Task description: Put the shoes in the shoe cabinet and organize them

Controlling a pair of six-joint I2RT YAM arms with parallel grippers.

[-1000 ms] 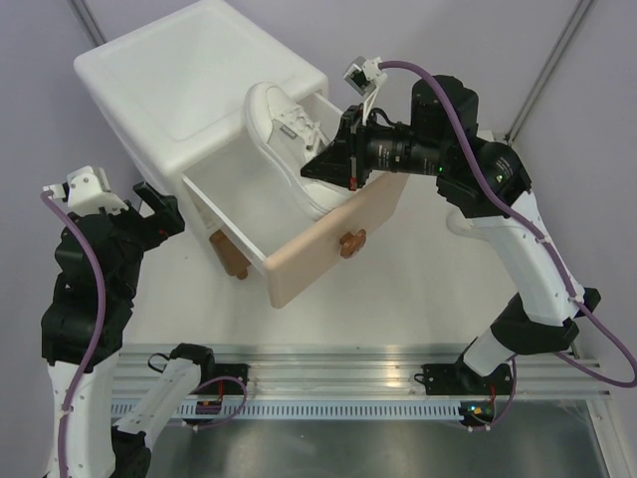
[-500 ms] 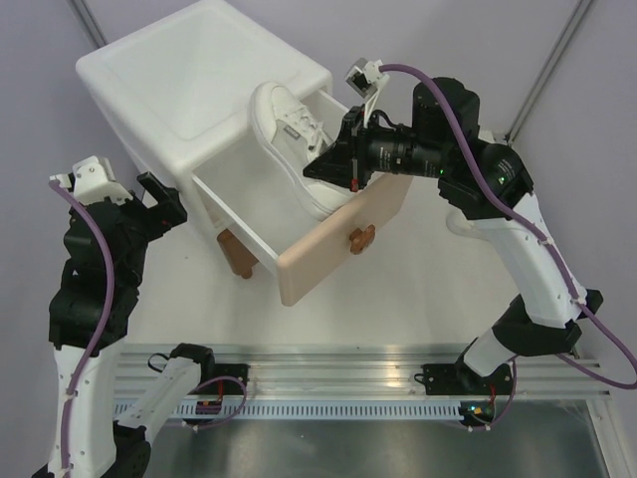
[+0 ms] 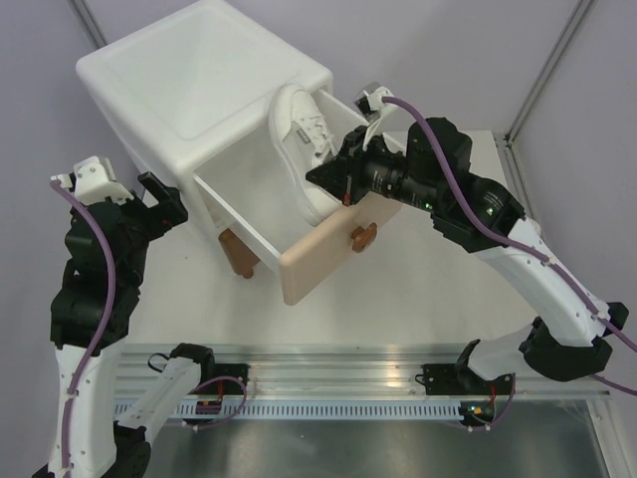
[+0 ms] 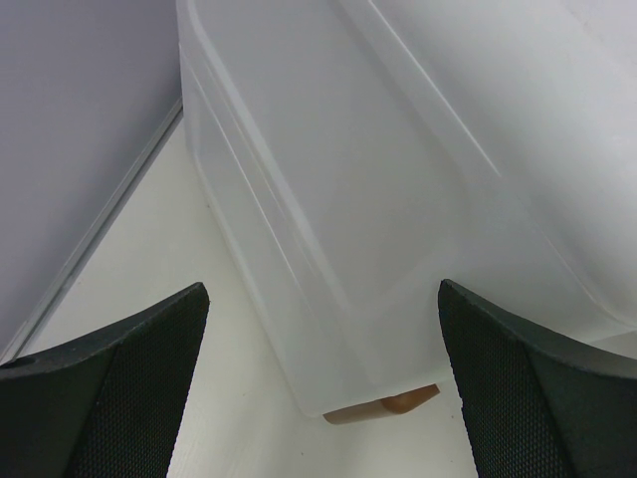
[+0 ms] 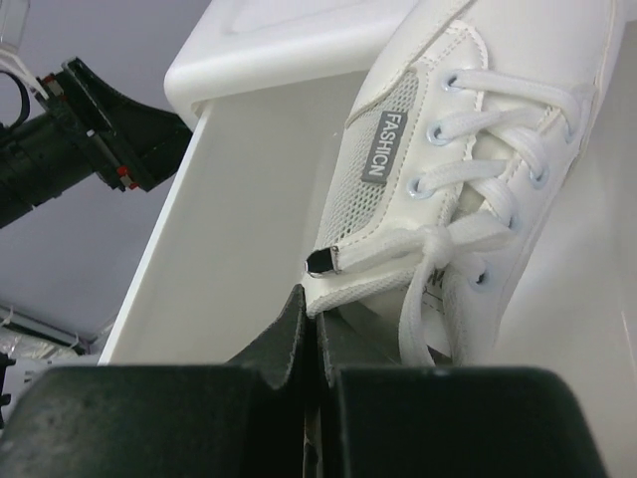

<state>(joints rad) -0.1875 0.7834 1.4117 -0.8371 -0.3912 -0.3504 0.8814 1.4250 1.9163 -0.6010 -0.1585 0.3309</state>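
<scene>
The white sneaker (image 3: pixel 304 149) is probably light, with a stiff sole and a soft upper, so the rim of its opening is the handy hold, though it may swing. The right fingers (image 5: pixel 284 334) pinch that rim shut, the arm reaching level over the shoe cabinet's (image 3: pixel 189 70) open upper drawer (image 3: pixel 239 204), where the sneaker hangs tilted. The left fingers (image 4: pixel 129 388) stand spread and empty beside the cabinet.

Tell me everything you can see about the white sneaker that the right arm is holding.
White lace-up low-top sneaker, smooth leather-like upper, mesh panel with a grey FASHION tag, laces tied. It is held tilted over the open beige-fronted drawer, toe pointing toward the white cabinet. The right black pincer is shut on its opening's rim.
</scene>
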